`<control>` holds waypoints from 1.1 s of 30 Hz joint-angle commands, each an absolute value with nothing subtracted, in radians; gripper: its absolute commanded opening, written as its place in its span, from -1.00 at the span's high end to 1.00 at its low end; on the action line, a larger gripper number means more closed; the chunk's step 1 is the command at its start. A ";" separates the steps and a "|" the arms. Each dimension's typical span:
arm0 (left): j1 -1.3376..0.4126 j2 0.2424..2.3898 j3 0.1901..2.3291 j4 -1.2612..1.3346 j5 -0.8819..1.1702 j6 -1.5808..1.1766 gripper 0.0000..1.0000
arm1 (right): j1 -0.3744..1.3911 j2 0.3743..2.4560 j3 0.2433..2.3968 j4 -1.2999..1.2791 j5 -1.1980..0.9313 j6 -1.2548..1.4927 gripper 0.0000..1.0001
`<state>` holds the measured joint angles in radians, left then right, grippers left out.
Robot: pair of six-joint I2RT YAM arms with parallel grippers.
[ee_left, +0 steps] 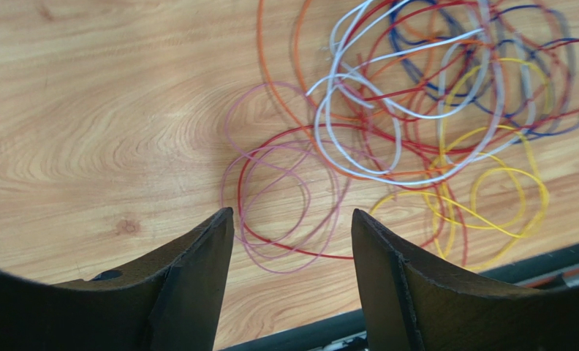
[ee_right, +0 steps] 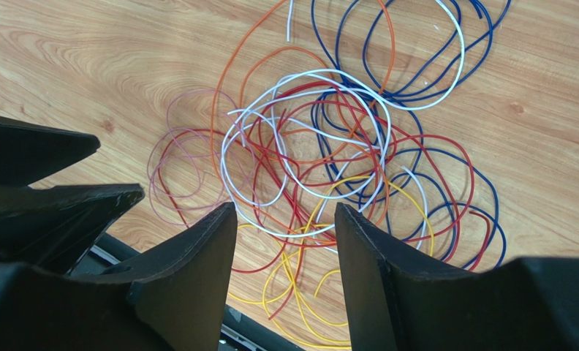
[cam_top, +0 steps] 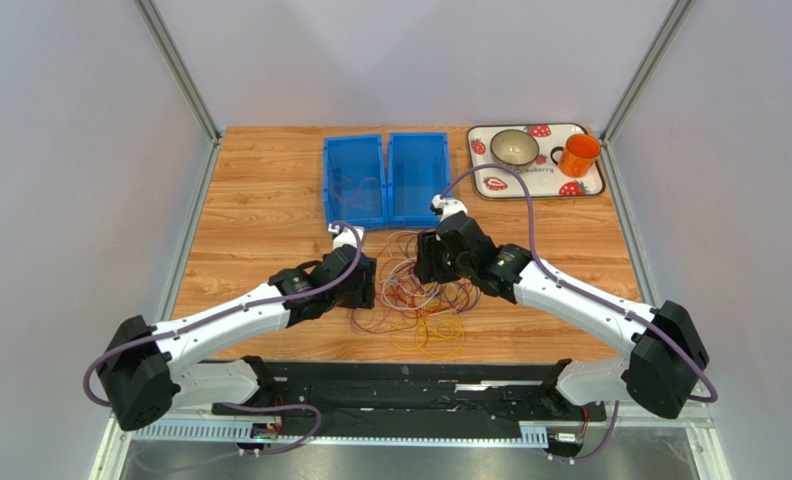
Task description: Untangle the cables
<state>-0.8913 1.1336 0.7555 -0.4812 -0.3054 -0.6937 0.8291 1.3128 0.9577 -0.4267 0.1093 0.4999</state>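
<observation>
The cables [cam_top: 422, 295] lie in a tangled heap of thin loops on the wooden table, between my two grippers. From the left wrist I see pink [ee_left: 270, 183], red, white [ee_left: 373, 117], orange, blue and yellow [ee_left: 490, 197] loops. My left gripper [ee_left: 292, 219] hangs open above the pink and red loops, nothing between its fingers. The right wrist view shows white [ee_right: 307, 80], red, blue [ee_right: 417, 66], orange, pink and yellow [ee_right: 307, 285] cables. My right gripper [ee_right: 285, 212] is open above the heap, holding nothing. The left gripper's dark fingers [ee_right: 44, 197] show at that view's left edge.
Two blue bins [cam_top: 385, 178] stand side by side behind the heap; the left one holds some cables. A strawberry-patterned tray [cam_top: 490, 184] at the back right carries a bowl [cam_top: 515, 147] and an orange mug [cam_top: 578, 155]. The table's black front rail [cam_top: 400, 385] runs just below the cables.
</observation>
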 commanded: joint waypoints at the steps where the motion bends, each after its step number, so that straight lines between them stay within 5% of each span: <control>1: -0.894 1.206 0.738 -0.414 -0.331 -0.735 -0.34 | 0.833 1.296 0.953 -0.413 0.130 0.489 -0.11; 20: -0.940 1.414 0.692 -0.262 -0.249 -0.782 -0.09 | 0.834 1.345 0.910 -0.367 0.112 0.465 -0.08; 33: -0.983 1.514 0.742 -0.245 -0.255 -0.801 -0.19 | 0.834 1.345 0.890 -0.364 0.132 0.449 -0.08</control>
